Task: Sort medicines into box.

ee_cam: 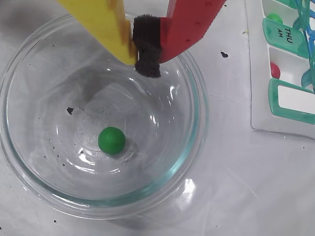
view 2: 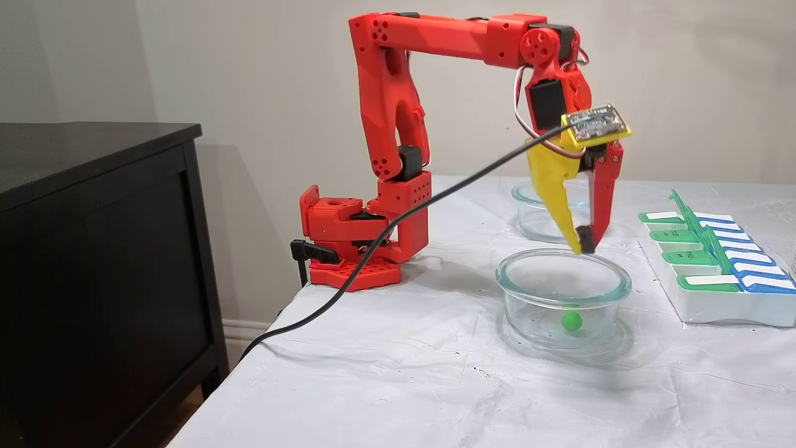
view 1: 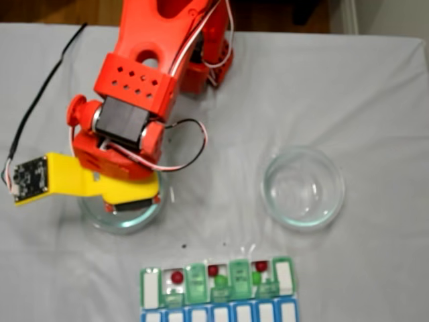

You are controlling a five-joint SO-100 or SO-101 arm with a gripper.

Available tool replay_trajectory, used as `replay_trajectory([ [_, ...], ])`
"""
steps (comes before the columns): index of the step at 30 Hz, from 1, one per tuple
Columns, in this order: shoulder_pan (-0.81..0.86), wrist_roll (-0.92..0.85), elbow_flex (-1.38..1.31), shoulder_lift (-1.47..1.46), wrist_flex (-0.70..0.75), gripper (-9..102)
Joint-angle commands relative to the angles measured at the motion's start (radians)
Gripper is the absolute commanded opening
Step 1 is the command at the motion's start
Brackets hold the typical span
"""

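**Glass dish holds the last green pill**

Glass, clear and round, forms the near dish [ee_cam: 29,162] that serves as the landmark here: one bright green pill [ee_cam: 111,140] (a smooth, pea-like ball) sits alone on its floor, a little off centre. Just above the dish's far rim in the wrist view hangs the hand [ee_cam: 146,54], one finger yellow plastic, the other red, their tips pressed together on a dark foam pad with nothing between them.

Beyond the dish, across a bare strip of white cloth on the worktop [view 2: 385,373], lies the pill box [view 1: 285,274], a flat plastic organizer with translucent green day lids standing open, white compartments and a blue row. In the fixed view from above, three dark red pills [view 1: 177,276] and two more green ones [view 1: 220,282] already rest in its open wells. A second glass dish [view 1: 303,188], further from the landmark, looks empty.

By that count the sorting is nearly done: five pills appear placed, and only the one in the near dish remains to be lifted and carried to the box. The pill's roundness and the slick curved glass may let it roll from a pinch.
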Motion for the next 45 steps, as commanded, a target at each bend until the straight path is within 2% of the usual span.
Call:
replay_trajectory([
  [1,0.025,-0.014,-0.003,0.02,-0.017,1],
  [5,0.046,-0.011,0.014,0.015,-0.037,13],
  [8,0.049,-0.02,0.037,0.008,-0.058,15],
  [19,0.109,-0.095,0.118,-0.037,-0.164,18],
  [45,0.161,-0.268,0.15,-0.067,-0.192,17],
])
